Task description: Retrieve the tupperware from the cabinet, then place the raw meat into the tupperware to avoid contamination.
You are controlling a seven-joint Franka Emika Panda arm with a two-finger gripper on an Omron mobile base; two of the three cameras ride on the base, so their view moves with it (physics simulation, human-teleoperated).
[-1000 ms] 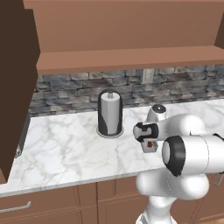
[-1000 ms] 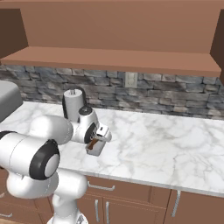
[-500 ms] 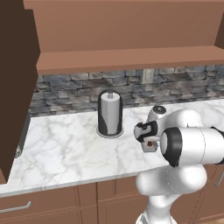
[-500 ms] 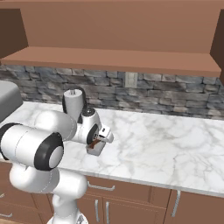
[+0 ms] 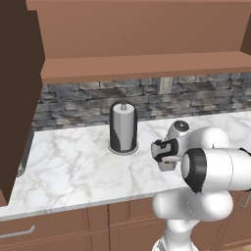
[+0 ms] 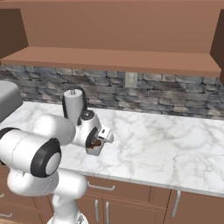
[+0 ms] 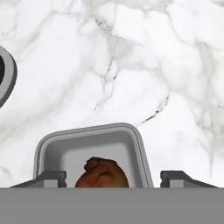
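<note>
The tupperware [image 7: 87, 133], a shallow grey container, sits on the marble counter right below my hand. The raw meat [image 7: 103, 173], a reddish-brown chunk, lies inside it near the wall closest to me. My gripper [image 7: 113, 177] hangs just over the meat, open, with both fingertips standing clear of it on either side. From the right base view the gripper [image 6: 100, 139] hovers over the tupperware [image 6: 94, 152] near the counter's front edge. The left base view has the gripper [image 5: 166, 161] right of the paper towel roll. The cabinet [image 5: 17, 98] has its brown door swung open at the left.
A paper towel roll [image 5: 123, 127] stands upright behind and left of my hand; its grey base [image 7: 6, 81] shows at the hand view's left edge. A grey toaster [image 6: 8, 98] sits at the far left. Bare marble counter [image 6: 166, 144] stretches to the right.
The jaws have spread wide and let go of the meat, which now rests in the tupperware. The hand has barely shifted.
</note>
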